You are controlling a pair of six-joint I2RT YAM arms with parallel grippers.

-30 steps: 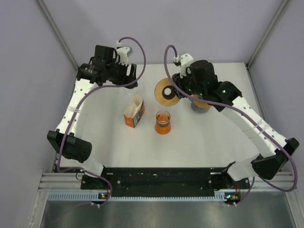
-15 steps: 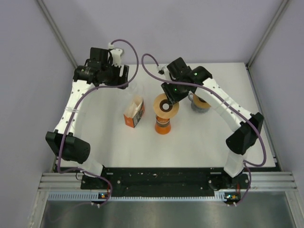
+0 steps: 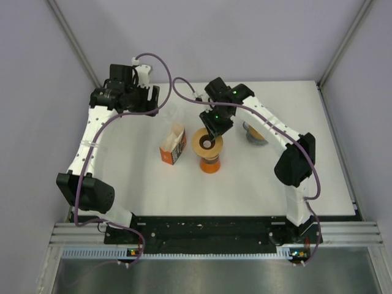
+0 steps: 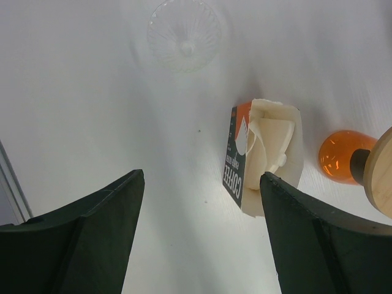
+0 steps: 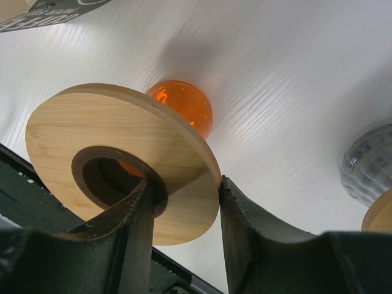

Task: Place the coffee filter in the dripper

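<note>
Over round orange glass flask [image 5: 182, 103], R gripper [image 5: 184, 184] pinches flat wooden ring [image 5: 79, 131].

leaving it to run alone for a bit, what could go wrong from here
1. The right gripper pinches the wooden ring at one side only, over the narrow flask. Released off-centre, the ring could slip off or tip the flask.
2. The filter box stands close beside the flask, so that gripper might knock it when pulling back.
3. The clear dripper barely shows against the white table, so the open left gripper could misjudge it.
</note>
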